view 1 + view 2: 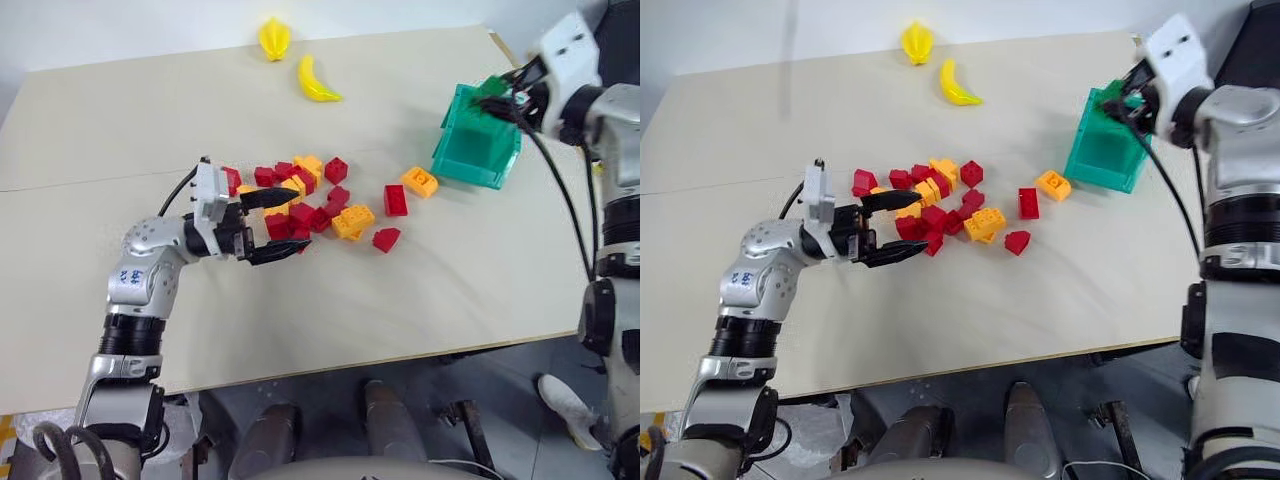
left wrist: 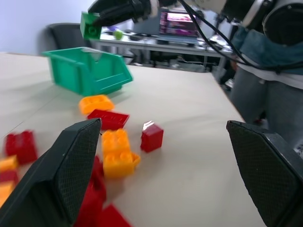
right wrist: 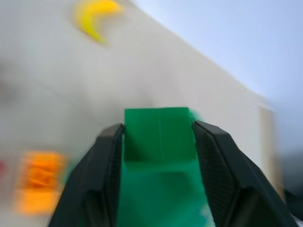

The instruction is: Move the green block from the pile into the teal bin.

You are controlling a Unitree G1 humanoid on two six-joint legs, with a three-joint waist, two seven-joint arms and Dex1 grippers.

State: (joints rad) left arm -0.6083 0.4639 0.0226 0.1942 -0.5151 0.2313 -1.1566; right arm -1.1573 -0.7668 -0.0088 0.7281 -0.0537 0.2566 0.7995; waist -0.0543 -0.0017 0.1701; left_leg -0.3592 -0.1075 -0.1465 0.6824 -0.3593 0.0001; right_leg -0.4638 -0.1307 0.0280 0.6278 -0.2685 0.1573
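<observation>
The green block (image 3: 158, 135) is pinched between the two black fingers of my right gripper (image 1: 508, 97), which is shut on it. The gripper holds it in the air just above the teal bin (image 1: 478, 140) at the table's far right. The left wrist view shows the block (image 2: 90, 26) hanging over the bin's (image 2: 87, 71) open top. The pile (image 1: 305, 200) of red and orange-yellow bricks lies mid-table. My left gripper (image 1: 275, 225) is open at the pile's left edge, its fingers spread on either side of a few red bricks.
A yellow toy banana and a yellow toy star fruit lie near the far edge. Loose bricks sit between the pile and the bin: an orange one (image 1: 420, 181) and two red ones (image 1: 395, 200) (image 1: 386, 239). The table's right edge runs just past the bin.
</observation>
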